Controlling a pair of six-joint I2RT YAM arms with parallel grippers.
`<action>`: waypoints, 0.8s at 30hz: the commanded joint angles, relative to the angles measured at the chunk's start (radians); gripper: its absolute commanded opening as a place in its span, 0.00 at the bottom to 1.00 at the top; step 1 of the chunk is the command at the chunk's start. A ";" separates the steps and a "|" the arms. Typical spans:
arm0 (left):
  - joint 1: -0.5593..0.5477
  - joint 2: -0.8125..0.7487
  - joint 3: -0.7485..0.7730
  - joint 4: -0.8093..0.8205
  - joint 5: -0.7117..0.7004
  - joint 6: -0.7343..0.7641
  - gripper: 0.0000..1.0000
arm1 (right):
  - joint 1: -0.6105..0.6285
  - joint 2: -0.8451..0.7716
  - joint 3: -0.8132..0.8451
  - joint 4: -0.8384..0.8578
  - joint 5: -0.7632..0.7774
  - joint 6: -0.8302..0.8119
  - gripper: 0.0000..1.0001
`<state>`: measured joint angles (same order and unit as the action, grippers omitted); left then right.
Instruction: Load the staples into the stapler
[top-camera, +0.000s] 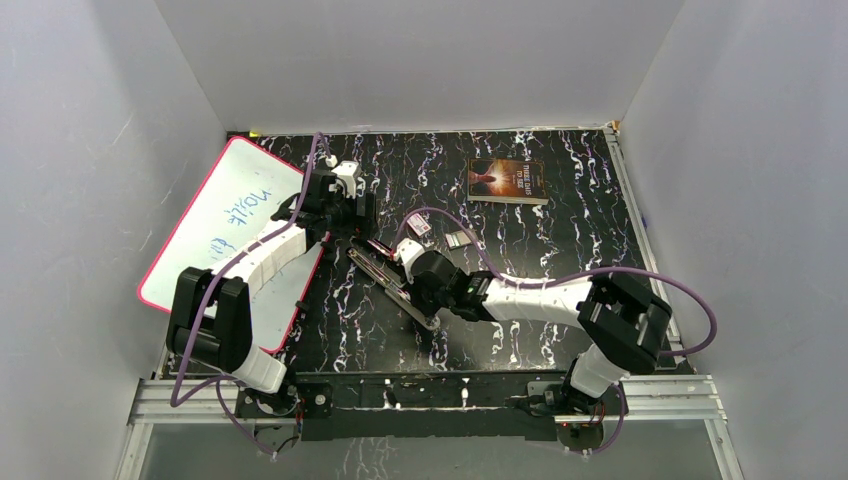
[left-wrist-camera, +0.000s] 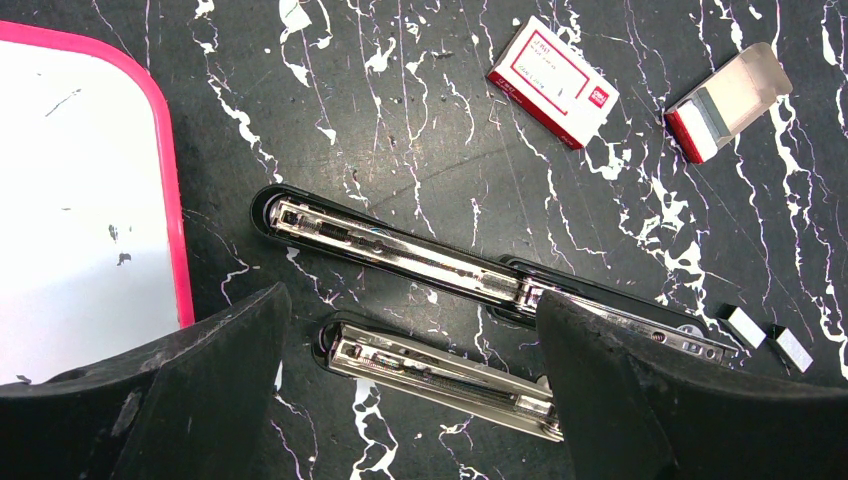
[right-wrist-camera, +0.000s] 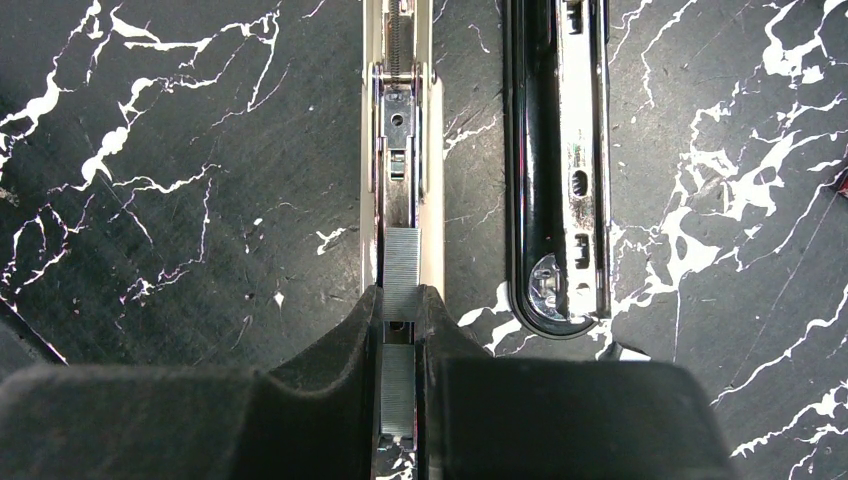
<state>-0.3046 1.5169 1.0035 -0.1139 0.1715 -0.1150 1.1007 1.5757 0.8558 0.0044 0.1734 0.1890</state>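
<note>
Right claw (right-wrist-camera: 402, 318) pinches narrowly on a strip of staples (right-wrist-camera: 402, 262), which lies in the open stapler (right-wrist-camera: 400, 120) channel and points toward 12 o'clock. Left claw (left-wrist-camera: 410, 305) hangs wide open above the staplers, holding nothing. Beyond, at 1 o'clock, lies a staple box (left-wrist-camera: 553, 82), and farther off a book (top-camera: 507, 181).

We see a black table (top-camera: 620, 230) veined with white. On it lie a pink-rimmed whiteboard (top-camera: 225, 215) at the left edge, a book (top-camera: 508, 181) at the far side, two opened staplers (left-wrist-camera: 400, 245) mid-table, a closed red-and-white box (left-wrist-camera: 553, 82), an open box (left-wrist-camera: 725, 100) beside it, and two loose staple strips (left-wrist-camera: 745, 325) near the black stapler's end.
</note>
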 joint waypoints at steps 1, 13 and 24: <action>0.004 -0.011 0.028 -0.013 0.001 0.009 0.92 | 0.003 0.019 0.043 -0.008 -0.009 0.019 0.00; 0.003 -0.011 0.029 -0.015 0.000 0.009 0.92 | 0.004 0.028 0.050 -0.017 -0.006 0.019 0.19; 0.004 -0.008 0.029 -0.015 0.003 0.009 0.92 | 0.004 0.021 0.047 -0.011 -0.008 0.020 0.35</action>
<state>-0.3046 1.5169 1.0035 -0.1139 0.1719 -0.1150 1.1007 1.5948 0.8764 -0.0025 0.1730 0.2066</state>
